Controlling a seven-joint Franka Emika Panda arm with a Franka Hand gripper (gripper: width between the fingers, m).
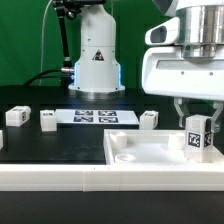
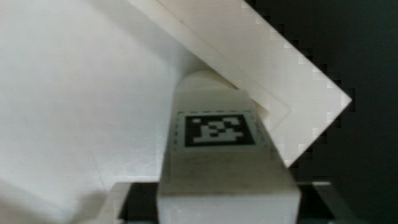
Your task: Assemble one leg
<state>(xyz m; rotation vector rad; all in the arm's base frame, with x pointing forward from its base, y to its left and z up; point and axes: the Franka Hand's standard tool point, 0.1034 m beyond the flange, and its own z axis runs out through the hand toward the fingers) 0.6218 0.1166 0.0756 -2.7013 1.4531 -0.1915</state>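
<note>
Now the tool [image 1: 197,128] is clamped on the leg [image 1: 196,138], held upright at frame right, just above the tabletop [image 1: 150,152] corner.

The leg [image 1: 196,138] stands over the tabletop [image 1: 135,152] near its corner on the exterior view's right.

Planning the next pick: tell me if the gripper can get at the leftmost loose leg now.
Probably not yet: the gripper is shut on a leg over the tabletop, far from the leftmost leg.
</note>
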